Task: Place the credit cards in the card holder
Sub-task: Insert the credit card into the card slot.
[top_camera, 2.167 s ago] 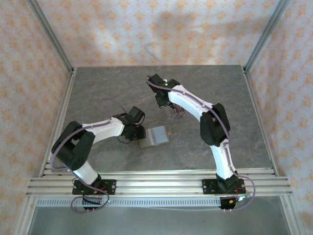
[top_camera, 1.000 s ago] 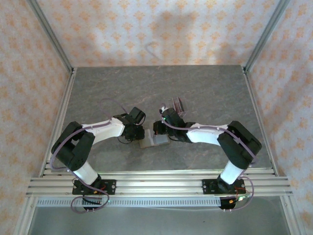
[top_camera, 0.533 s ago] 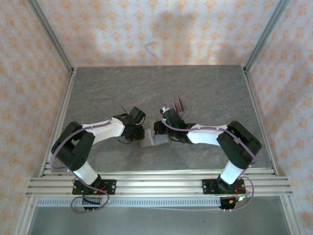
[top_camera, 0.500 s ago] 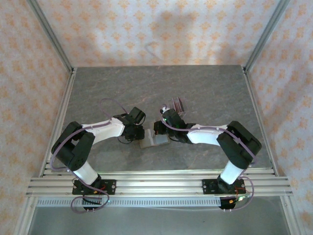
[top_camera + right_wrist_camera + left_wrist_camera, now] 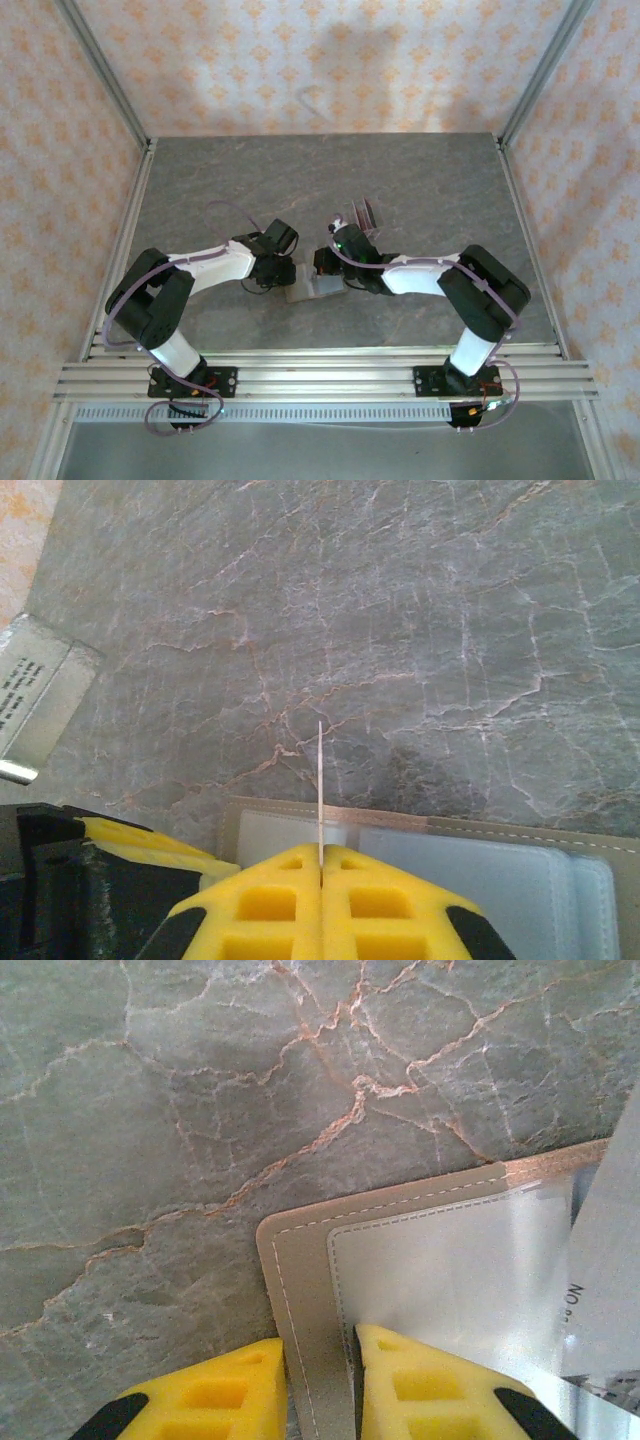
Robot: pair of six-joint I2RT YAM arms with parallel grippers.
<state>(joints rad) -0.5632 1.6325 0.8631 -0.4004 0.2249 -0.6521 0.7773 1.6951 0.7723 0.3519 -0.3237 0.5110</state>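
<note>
The card holder lies open on the table, tan-edged with a pale grey inside. My left gripper is shut on its left border strip, one yellow finger on each side; from above it sits at the wallet's left end. My right gripper is shut on one credit card, seen edge-on as a thin upright line. It hangs just over the card holder's far edge. That card's pale printed face shows at the right of the left wrist view, over the wallet's inside.
A clear slotted rack stands just behind the right gripper. A pale printed thing lies at the left edge of the right wrist view. Bare marbled table spreads behind, with metal rails along the sides and front.
Since about two seconds ago my right arm has swung from the clear rack down to the wallet, carrying a card. Over the last second it has barely shifted. The left arm has held still.
</note>
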